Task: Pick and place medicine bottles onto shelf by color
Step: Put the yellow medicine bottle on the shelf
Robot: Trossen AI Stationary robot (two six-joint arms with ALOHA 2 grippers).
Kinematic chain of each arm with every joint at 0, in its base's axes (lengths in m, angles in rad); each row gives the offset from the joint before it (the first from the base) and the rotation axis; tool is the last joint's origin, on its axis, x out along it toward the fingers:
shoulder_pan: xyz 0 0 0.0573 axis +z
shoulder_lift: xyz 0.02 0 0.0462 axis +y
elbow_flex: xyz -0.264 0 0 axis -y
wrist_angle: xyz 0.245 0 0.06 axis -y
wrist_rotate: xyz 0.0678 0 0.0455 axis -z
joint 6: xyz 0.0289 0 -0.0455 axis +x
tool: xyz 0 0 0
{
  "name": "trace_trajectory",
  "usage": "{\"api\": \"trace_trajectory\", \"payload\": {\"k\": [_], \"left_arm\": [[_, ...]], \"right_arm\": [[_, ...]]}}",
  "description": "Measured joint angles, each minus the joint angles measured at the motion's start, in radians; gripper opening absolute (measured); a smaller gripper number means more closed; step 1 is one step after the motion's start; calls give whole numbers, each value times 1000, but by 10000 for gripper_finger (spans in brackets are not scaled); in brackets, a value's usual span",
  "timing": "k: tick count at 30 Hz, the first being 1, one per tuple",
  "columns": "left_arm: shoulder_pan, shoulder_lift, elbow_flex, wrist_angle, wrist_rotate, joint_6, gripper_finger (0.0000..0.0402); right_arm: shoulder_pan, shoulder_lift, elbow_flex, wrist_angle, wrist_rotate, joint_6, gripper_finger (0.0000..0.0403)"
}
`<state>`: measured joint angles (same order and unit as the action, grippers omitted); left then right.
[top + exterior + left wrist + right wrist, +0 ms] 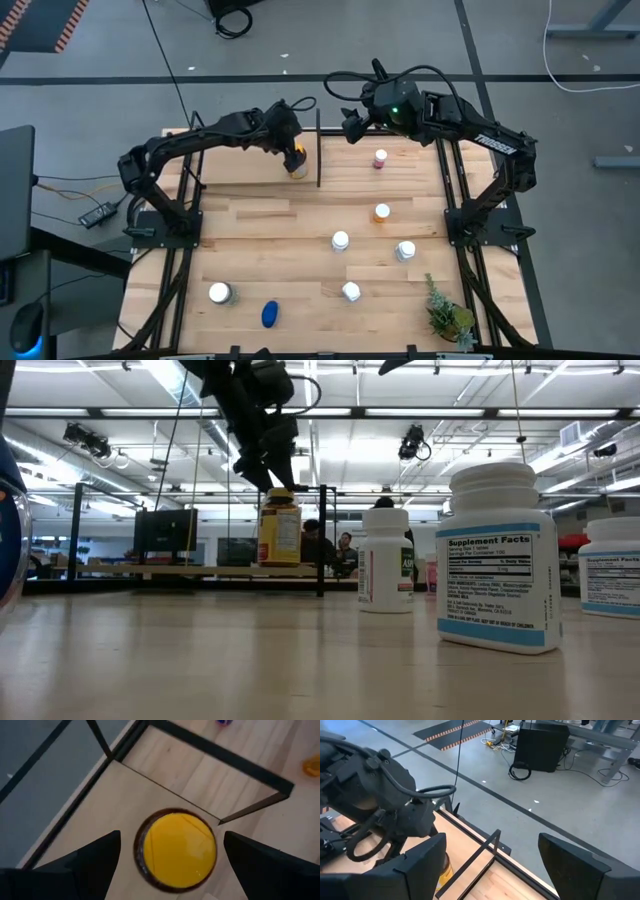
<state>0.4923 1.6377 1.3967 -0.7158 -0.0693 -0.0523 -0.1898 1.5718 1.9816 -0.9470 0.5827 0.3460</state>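
Observation:
An amber medicine bottle with a yellow cap (176, 851) stands upright on its base in the shelf's left bay (240, 165), close to the black divider (319, 150). My left gripper (172, 837) hangs open just above it, one finger on either side of the cap, with a gap on both sides; the low view shows its fingertips (270, 482) right over the cap (279, 493). My right gripper (350, 125) is open and raised high by the shelf's far rail, holding nothing. A white-capped pink bottle (380, 158) stands on the tabletop right of the divider.
On the tabletop are an orange bottle (382, 212) with a white cap, several white bottles (340, 240) (405, 250) (351, 291) (220, 293), and a blue bottle (269, 314) on its side. A small green plant (448, 315) sits at the near right corner. Black rails frame the shelf.

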Motion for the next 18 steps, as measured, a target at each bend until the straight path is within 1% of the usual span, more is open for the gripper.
{"api": "trace_trajectory", "payload": {"k": [2, 6, 9, 12, 18], "left_arm": [[0, 10, -4, -25, -1, -10, 355], [-2, 20, -2, -7, -2, -16, 354], [-2, 30, -2, -16, 0, -45, 344], [-9, 40, -1, -15, -1, -72, 315], [-6, 35, 1, -29, -2, -76, 224]], "right_arm": [[0, 0, 0, 0, 0, 1, 323], [0, 0, 0, 0, 0, 1, 323], [0, 0, 0, 0, 0, -7, 323], [0, 0, 0, -1, 0, -6, 323], [0, 0, 0, -2, 0, -18, 323]]}}
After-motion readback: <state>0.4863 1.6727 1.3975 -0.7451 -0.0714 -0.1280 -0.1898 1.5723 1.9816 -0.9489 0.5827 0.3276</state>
